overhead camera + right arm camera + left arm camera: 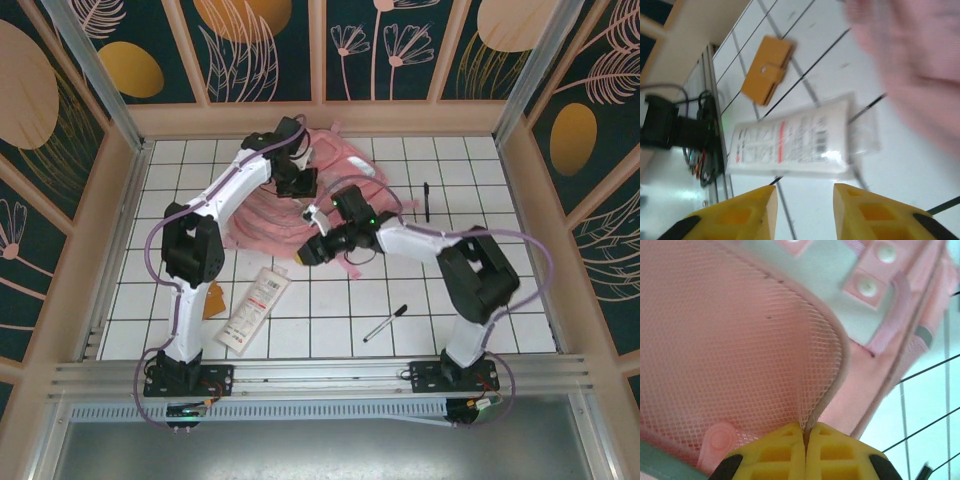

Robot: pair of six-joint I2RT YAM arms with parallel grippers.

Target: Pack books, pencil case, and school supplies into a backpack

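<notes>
surface: white tiled table (330, 300), floral wall panels (260, 45) on three sides.
left gripper (805, 440): fingers pressed together, pinching the piped edge of a mesh panel on the backpack (740, 340); pink fabric directly ahead of the tips.
right gripper (805, 205): fingers apart, nothing between them.
pencil case (790, 142): flat on the tiles just ahead of the right tips, not touching.
around: orange-brown square item (767, 70) beyond the case; whitish-barrel pen (384, 323) and black pen (426, 200) well apart from both grippers.
in the way: left arm (225, 195) covers part of the backpack and part of the orange-brown item from above.
unclear: backpack only a pink blur beside the right gripper; can't tell where its opening is.
</notes>
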